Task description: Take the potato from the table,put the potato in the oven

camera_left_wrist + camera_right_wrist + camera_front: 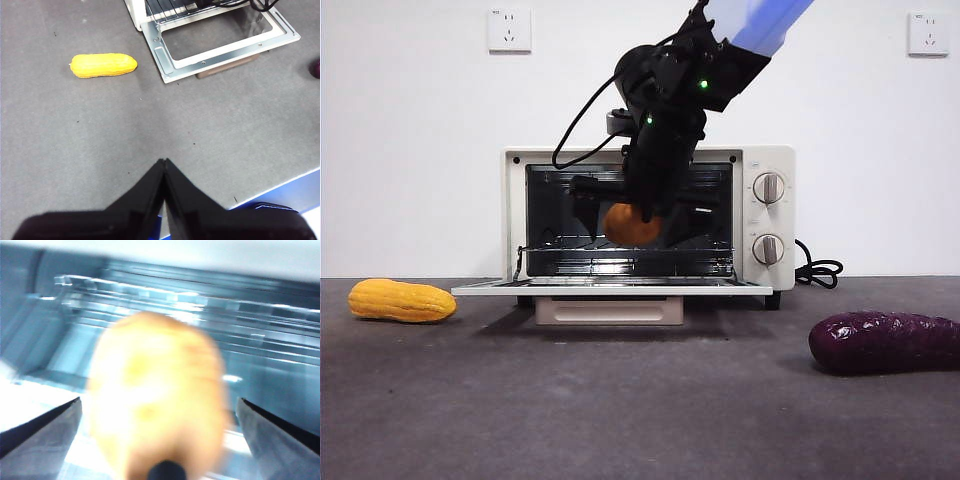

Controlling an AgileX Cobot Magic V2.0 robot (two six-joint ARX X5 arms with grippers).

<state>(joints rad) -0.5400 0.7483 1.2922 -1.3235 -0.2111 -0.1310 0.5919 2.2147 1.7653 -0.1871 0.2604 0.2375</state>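
Observation:
The orange-brown potato (631,226) rests in the cream-white oven (767,215), on the wire rack (620,252). My right gripper (640,215) reaches down into the opening around it. In the right wrist view the potato (155,395) is blurred between the right gripper's (157,400) jaws, which stand open with a gap on each side. The oven door (610,287) lies folded down flat. My left gripper (164,164) is shut and holds nothing, high over the dark grey table (100,130) well in front of the oven door (170,65).
A yellow corn cob (400,300) lies left of the oven, also seen from the left wrist as the corn cob (103,65). A dark purple vegetable (885,342) lies at the right front. The oven's black cord (818,270) trails behind its right side.

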